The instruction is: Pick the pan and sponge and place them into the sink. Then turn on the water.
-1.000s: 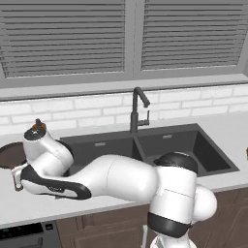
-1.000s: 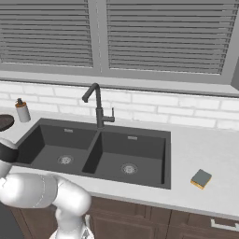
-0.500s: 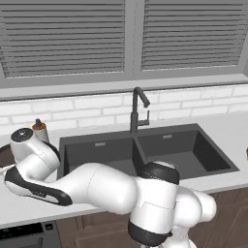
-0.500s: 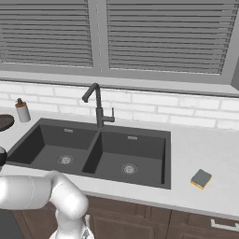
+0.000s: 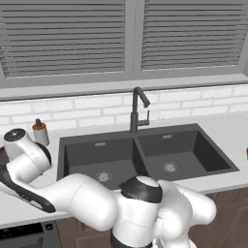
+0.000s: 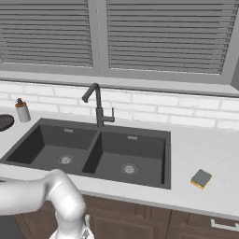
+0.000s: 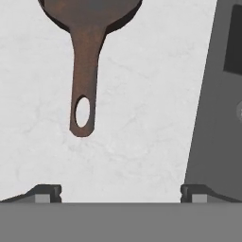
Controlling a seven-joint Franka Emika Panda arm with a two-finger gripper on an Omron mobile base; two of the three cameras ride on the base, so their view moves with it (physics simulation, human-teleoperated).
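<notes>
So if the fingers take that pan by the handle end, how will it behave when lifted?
The pan looks rigid, so it probably won't flex. Its round bowl sits far from the hole at the handle's tip, so a grip there would likely let the bowl droop. The handle is thin, so it may twist between the fingers.

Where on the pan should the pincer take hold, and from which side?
Probably on the long thin handle of the pan, coming straight down from above. The pan lies flat on the white counter, and the handle, slim enough to fit between the open fingertips, points toward the pincer. Mid-handle, clear of the end hole, looks safest.
</notes>
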